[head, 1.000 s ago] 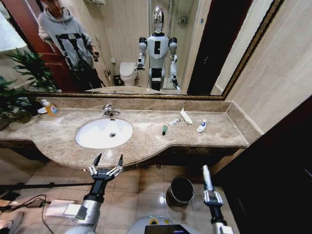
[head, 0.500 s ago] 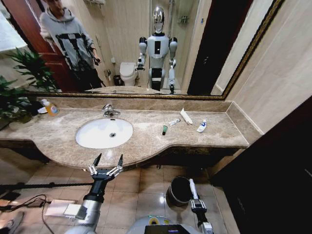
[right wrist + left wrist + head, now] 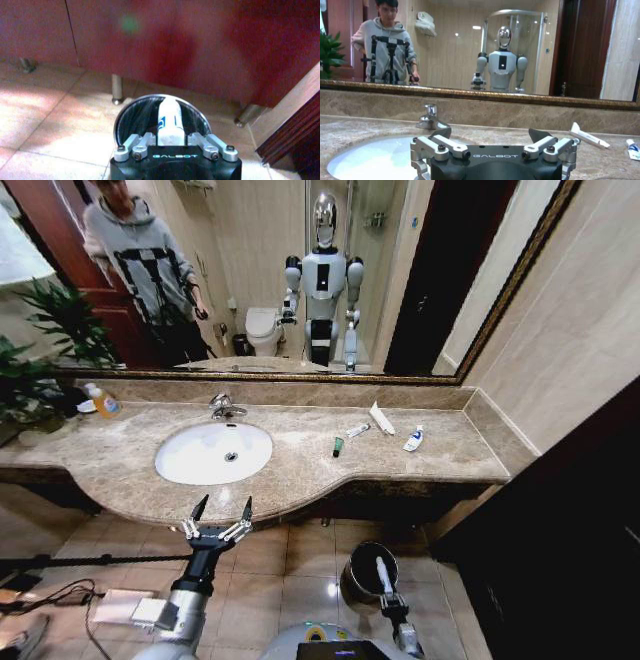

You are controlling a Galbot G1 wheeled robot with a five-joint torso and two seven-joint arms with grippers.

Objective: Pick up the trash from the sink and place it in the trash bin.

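Note:
My right gripper [image 3: 385, 593] is shut on a white squeeze tube [image 3: 380, 572] with a blue mark, low over the black trash bin [image 3: 356, 576] on the floor. The right wrist view shows that tube [image 3: 167, 120] between the jaws of the right gripper [image 3: 170, 141], pointing into the bin [image 3: 132, 120]. More trash lies on the counter right of the sink [image 3: 214, 452]: a white tube [image 3: 381, 418], a silvery sachet [image 3: 357, 430], a green-and-black tube [image 3: 338, 446] and a blue-marked tube [image 3: 413, 439]. My left gripper [image 3: 221, 515] hangs open before the counter edge, facing the sink [image 3: 365, 157].
A chrome faucet [image 3: 224, 408] stands behind the basin, and an orange-yellow soap bottle [image 3: 103, 400] sits at the counter's far left beside a plant [image 3: 40, 350]. Dark red cabinet fronts [image 3: 200, 48] on metal legs stand behind the bin. Cables lie on the tiled floor at left.
My right gripper has carried the white tube down and to the left, from beside the bin to over its opening. The left arm has stayed still.

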